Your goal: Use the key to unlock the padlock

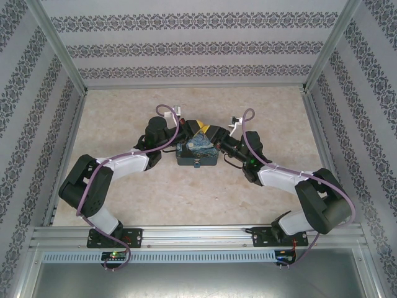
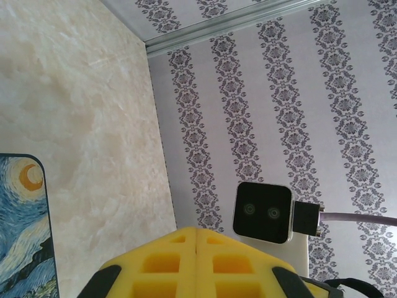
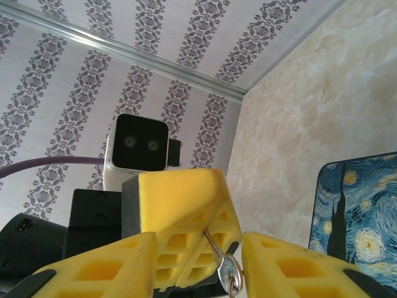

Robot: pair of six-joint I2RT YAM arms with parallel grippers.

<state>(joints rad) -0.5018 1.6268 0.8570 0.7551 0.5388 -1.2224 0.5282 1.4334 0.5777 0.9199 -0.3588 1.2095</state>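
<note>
Key [image 3: 222, 259] pinched by blade in closed left tool [image 2: 196, 231], bow pointed into gap of open right tool [image 3: 200, 261], nearer for regrasp. Padlock [image 1: 196, 164] judged below both tools, against tin [image 1: 189, 152].

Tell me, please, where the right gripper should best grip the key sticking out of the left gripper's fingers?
Probably its round flat head. The key has its thin shaft clamped in the shut left gripper, so only the head end is free. It points toward the open right gripper, whose fingers flank it: come straight in along the shaft and pinch the flat faces.
</note>
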